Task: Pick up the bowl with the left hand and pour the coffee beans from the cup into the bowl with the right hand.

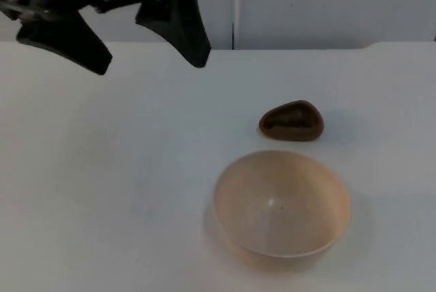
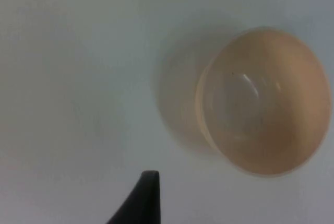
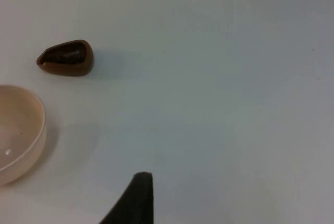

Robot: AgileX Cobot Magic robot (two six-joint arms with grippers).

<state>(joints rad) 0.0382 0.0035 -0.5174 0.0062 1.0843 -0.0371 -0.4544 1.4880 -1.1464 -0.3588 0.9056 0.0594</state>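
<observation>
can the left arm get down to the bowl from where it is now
Probably yes. The left gripper hangs open above the table's far left, and bare table lies between it and the bowl. The brown cup stands apart, behind the bowl.

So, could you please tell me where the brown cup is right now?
In the top view the brown cup stands on the white table, right of centre, just behind the beige bowl and apart from it.

The white table (image 1: 122,190) runs back to a grey wall (image 1: 327,3), which a dark upright seam (image 1: 233,6) splits into panels. Along its far edge, toward one side, the table seems to have a small step (image 1: 371,45), though it is hard to make out.
</observation>
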